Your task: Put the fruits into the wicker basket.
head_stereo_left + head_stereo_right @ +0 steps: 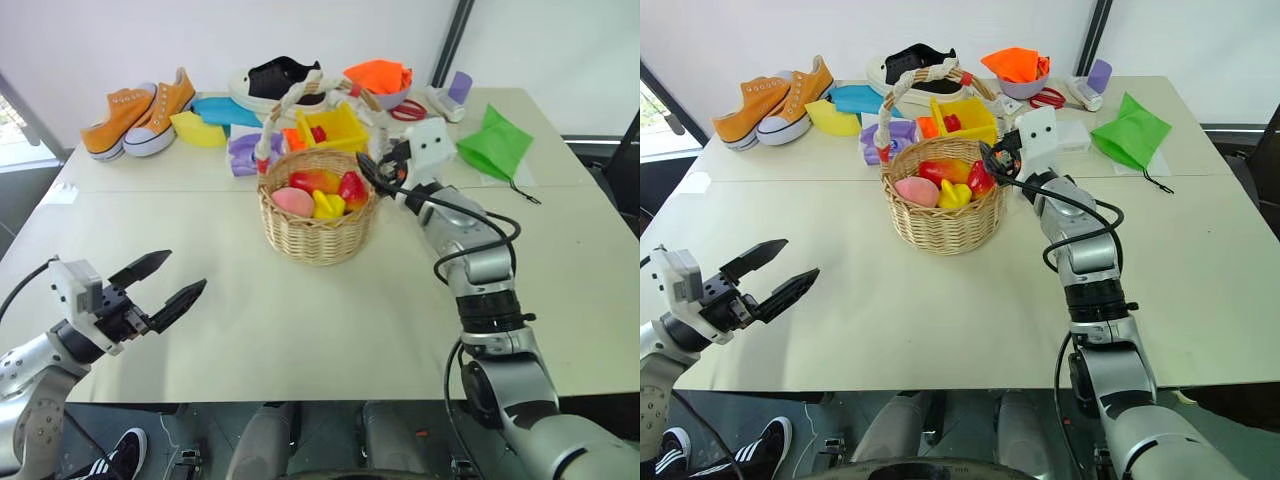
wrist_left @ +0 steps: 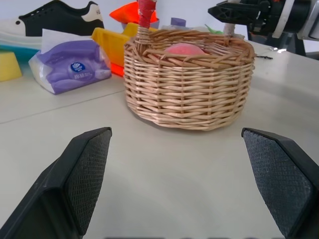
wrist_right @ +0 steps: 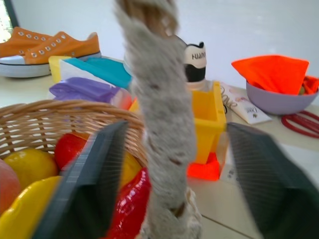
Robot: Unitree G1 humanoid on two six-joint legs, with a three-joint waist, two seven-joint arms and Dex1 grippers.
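Wicker basket (image 1: pixel 315 225) handle between right gripper (image 1: pixel 372 170) fingers, fruits (image 1: pixel 325 192) inside

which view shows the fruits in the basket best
The left eye view: it looks down into the basket and shows the fruits together. The right eye view is similar. The left wrist view shows just a pink top above the rim; the right wrist view shows them partly, behind the handle.

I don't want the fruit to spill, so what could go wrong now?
The right gripper has its fingers on either side of the basket's handle, low down by the rim. If it closes and pulls sideways, the basket might tip and the fruits could roll out. Its cable hangs close to the basket and might snag it.
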